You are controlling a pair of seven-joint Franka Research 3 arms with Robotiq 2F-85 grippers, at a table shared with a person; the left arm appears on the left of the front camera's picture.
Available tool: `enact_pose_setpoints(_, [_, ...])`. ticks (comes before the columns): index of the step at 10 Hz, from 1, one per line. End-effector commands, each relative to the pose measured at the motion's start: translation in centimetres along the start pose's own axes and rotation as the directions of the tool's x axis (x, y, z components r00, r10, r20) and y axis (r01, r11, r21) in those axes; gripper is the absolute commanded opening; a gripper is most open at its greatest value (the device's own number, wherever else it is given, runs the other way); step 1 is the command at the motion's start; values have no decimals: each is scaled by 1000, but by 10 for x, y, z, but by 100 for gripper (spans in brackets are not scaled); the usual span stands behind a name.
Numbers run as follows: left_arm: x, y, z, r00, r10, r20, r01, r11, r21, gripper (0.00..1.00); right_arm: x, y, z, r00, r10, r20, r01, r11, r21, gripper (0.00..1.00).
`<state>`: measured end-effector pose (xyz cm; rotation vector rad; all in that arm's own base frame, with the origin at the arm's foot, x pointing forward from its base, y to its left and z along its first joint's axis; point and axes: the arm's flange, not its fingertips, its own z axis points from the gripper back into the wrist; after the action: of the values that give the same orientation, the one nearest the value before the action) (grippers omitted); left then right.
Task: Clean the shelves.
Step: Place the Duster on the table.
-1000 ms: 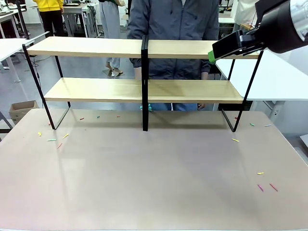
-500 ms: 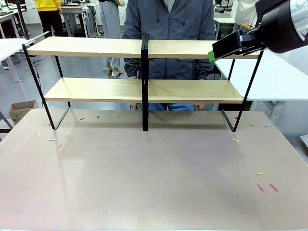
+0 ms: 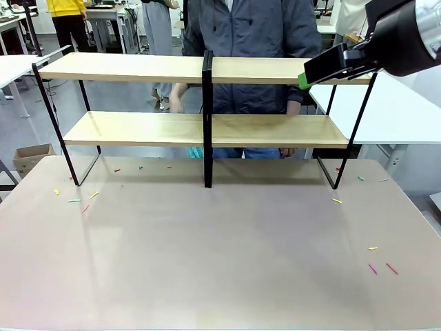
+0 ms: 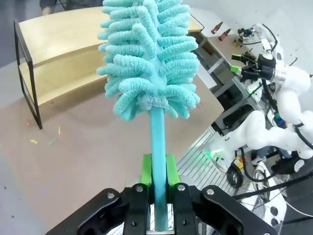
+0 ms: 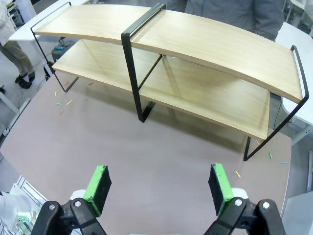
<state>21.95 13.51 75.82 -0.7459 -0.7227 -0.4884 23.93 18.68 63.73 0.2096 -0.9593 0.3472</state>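
The shelves (image 3: 207,127) stand at the far side of the table (image 3: 220,262): two bare, light wooden boards on a black frame. The left gripper (image 4: 156,188) pinches a teal duster (image 4: 149,58) by its handle; the right gripper (image 5: 160,188) is spread, empty. Dusting appears not yet begun; next, bring the duster onto a board.

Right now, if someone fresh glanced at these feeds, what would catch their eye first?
Probably the fluffy teal duster, its handle clamped in the left gripper with the jaws shut on it. Next, the shelves, two bare wooden boards on a black frame at the far side of the table, with a person standing right behind them. The right gripper hangs above the table with its jaws wide open and nothing between them.
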Motion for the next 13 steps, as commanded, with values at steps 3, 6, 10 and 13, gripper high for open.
enact_pose_setpoints(3, [-35, -5, -95, 808, -326, -491, 296, 945, -139, 13, 0, -1, 0, 1000, 2, 0, -2, 1000, -5, 100])
enact_pose_setpoints(6, [-94, 30, -187, 544, -378, -749, 279, 923, -264, 13, 0, -1, 0, 1000, 2, 0, -2, 1000, -5, 100])
enact_pose_setpoints(10, [-97, 38, -204, 633, -268, -727, 182, 963, -198, 13, 0, -1, 0, 1000, 2, 0, -2, 1000, -5, 100])
enact_pose_setpoints(13, [-95, 93, 1, 973, -188, -133, 165, 972, -166, 13, 0, -1, 0, 1000, 2, 0, -2, 1000, -5, 100])
